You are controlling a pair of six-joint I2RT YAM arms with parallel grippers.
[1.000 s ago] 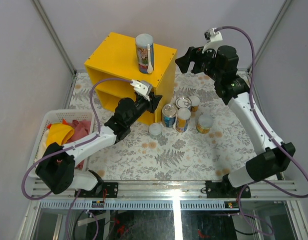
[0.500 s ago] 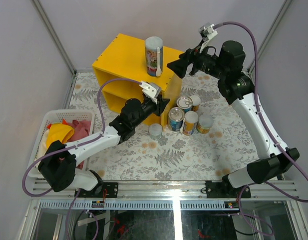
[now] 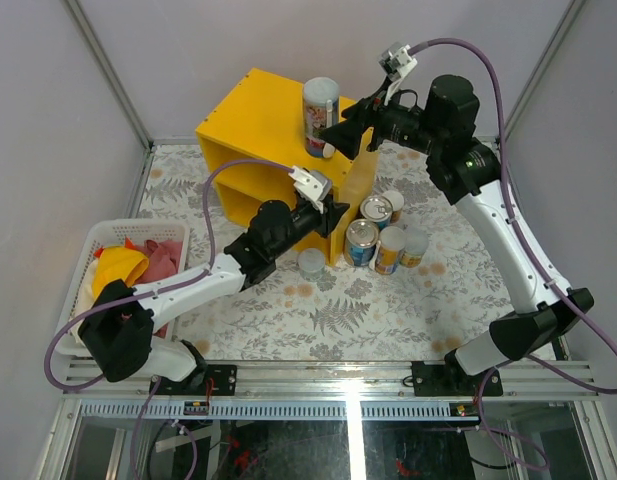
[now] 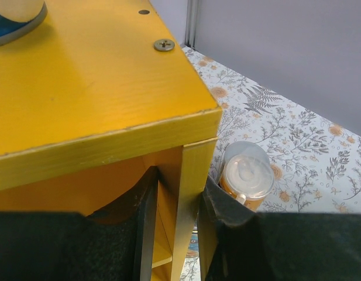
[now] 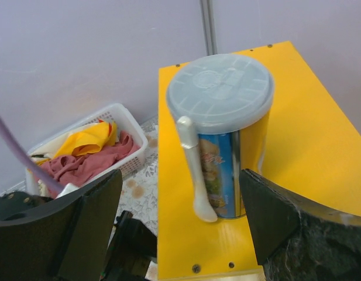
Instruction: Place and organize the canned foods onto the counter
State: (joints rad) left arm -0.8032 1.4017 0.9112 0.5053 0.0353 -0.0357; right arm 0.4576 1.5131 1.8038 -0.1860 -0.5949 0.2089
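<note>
The yellow counter (image 3: 263, 120) stands at the back of the table. One tall blue-labelled can (image 3: 321, 116) with a pale lid and a white spoon on its side stands on its top. My right gripper (image 3: 341, 130) is open, its fingers just short of that can (image 5: 224, 132), not yet around it. My left gripper (image 3: 331, 212) is shut on the counter's front side wall (image 4: 189, 175). Several cans (image 3: 376, 235) stand on the table right of the counter, with a short pale-lidded one (image 3: 311, 262) in front. One pale-lidded can (image 4: 246, 175) shows beside the left fingers.
A white laundry basket (image 3: 138, 228) with yellow and pink cloths sits at the left; it also shows in the right wrist view (image 5: 119, 109). The table has a floral cloth (image 3: 328, 310). Grey walls enclose the back and sides.
The counter has slid to the right, toward the cans on the table, with my left gripper on its wall. My right gripper has moved left and now is close to the can on top, not yet around it.
</note>
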